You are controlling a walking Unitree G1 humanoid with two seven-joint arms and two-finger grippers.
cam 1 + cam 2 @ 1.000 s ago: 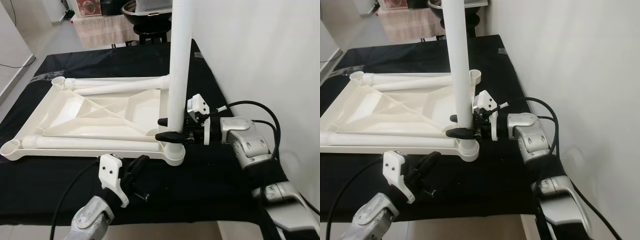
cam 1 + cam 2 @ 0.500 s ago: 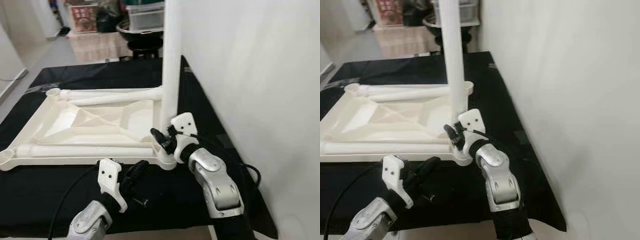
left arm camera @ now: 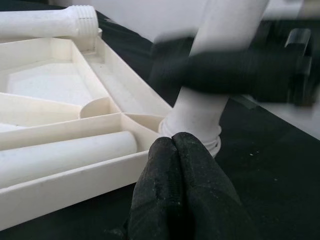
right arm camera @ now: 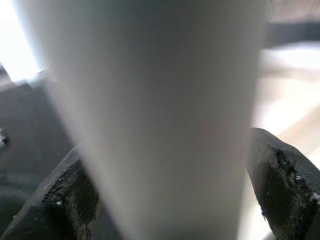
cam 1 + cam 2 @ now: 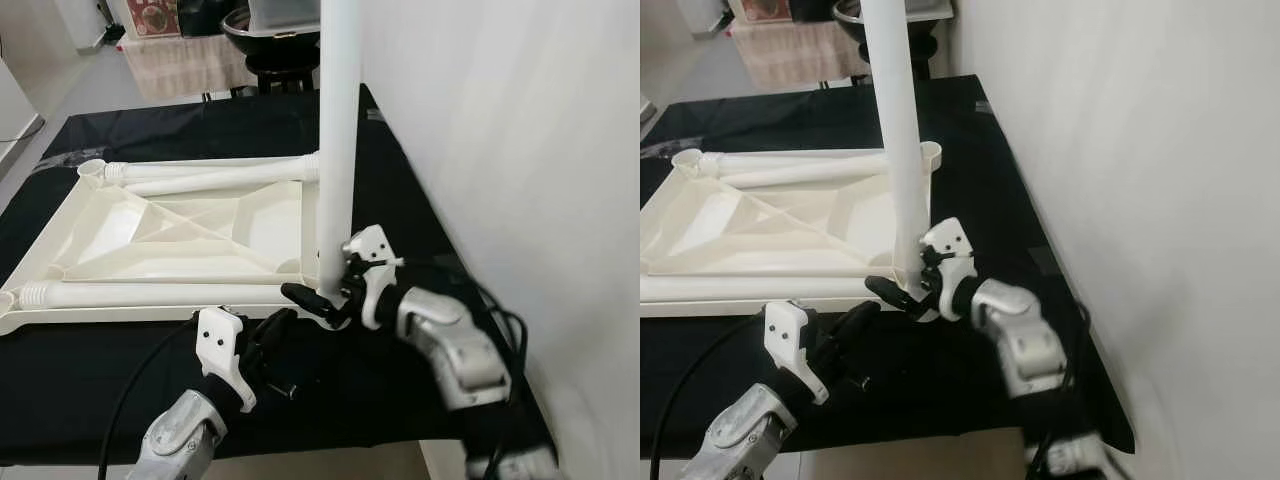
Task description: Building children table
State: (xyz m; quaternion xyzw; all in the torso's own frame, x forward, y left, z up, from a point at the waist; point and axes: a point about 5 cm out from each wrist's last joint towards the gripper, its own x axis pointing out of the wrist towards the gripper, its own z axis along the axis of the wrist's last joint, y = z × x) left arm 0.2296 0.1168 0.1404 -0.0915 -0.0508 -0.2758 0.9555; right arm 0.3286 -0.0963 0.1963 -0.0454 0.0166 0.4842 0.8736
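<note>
Left eye view: white table top panel lies upside down on the black-draped tabletop; one table leg stands upright in the panel's near right corner socket, long axis vertical, running out of the top of the picture. Three more legs lie flat, one along the panel's near edge and two by the far edge. Right end effector reaches in from the robot's right, level, its fingers straddling the base of the standing leg just above the socket. Left end effector is held low above the cloth, just short of that same corner. Right eye view: same layout; right arm clearly the nearer and the one engaged with the leg. Left wrist view: left end effector's fingertips pressed together, empty, pointing at the leg's collar where it meets the socket. Right wrist view: leg fills the gap between the two pads, which stand open on either side of it, so not clamped. Judgement: next move likely turns or presses the leg about its vertical axis to seat it.
</note>
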